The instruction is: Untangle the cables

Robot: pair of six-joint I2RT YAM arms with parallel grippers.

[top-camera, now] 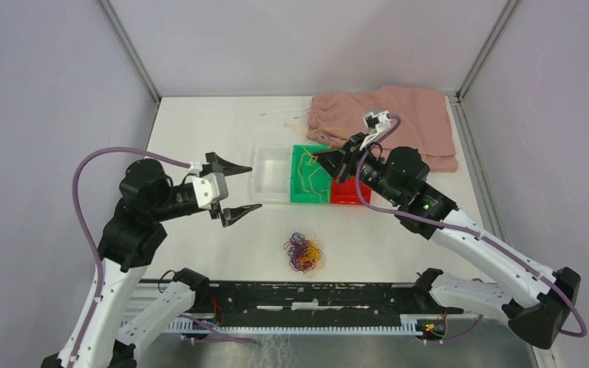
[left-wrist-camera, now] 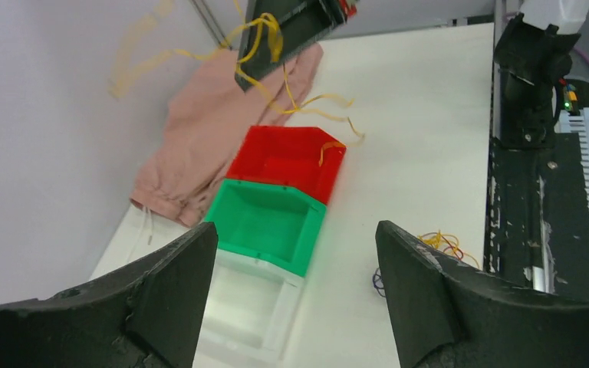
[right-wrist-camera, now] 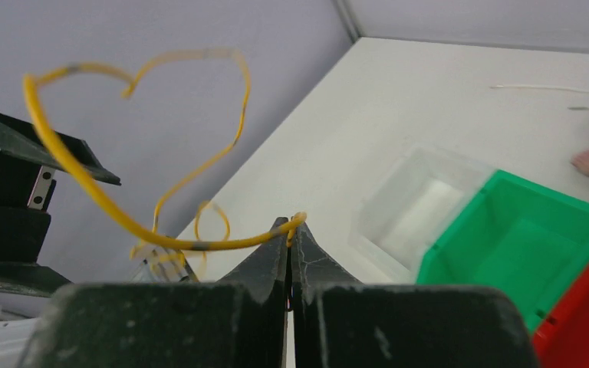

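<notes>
A small clump of yellow, red and purple cables lies on the table in front of the bins; part of it shows in the left wrist view. My right gripper hovers above the green bin and is shut on a yellow cable that loops up and left from the tips. The strands dangle over the bins and show in the left wrist view. My left gripper is open and empty, left of the clear bin.
Three bins stand in a row: clear, green, and red. A pink cloth with a white drawstring lies at the back right. A black rail runs along the near edge.
</notes>
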